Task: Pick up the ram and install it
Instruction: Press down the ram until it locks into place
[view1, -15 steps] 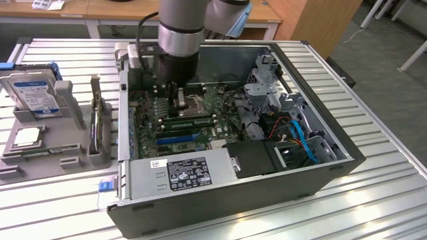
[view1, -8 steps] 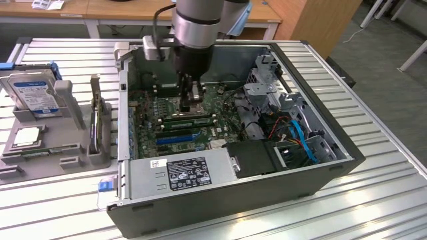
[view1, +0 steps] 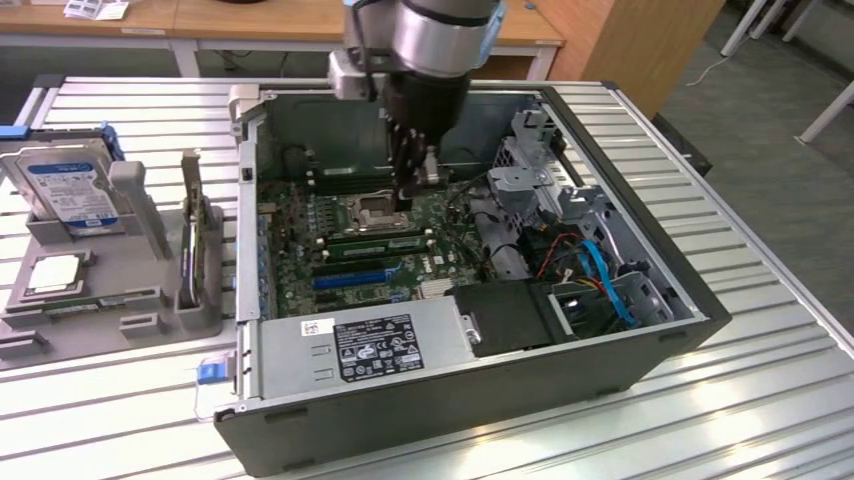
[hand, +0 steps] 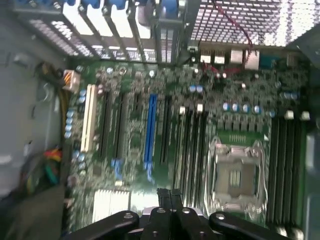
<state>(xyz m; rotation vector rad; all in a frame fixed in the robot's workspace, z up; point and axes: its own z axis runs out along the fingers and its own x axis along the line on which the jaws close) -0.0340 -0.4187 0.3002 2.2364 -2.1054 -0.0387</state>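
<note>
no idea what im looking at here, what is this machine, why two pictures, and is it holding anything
This is a robot arm working over an opened desktop computer case that lies on a metal table. One picture comes from a camera off to the side; the other from a camera on the arm's wrist, looking down at the green motherboard.

The gripper is the arm's pincer. It hangs inside the case, just above the processor socket, and its fingers are shut together with nothing between them.

One ram stick already sits in a slot on the board. To the exterior view's left, a grey holder carries a hard drive and a square silver chip.
</note>
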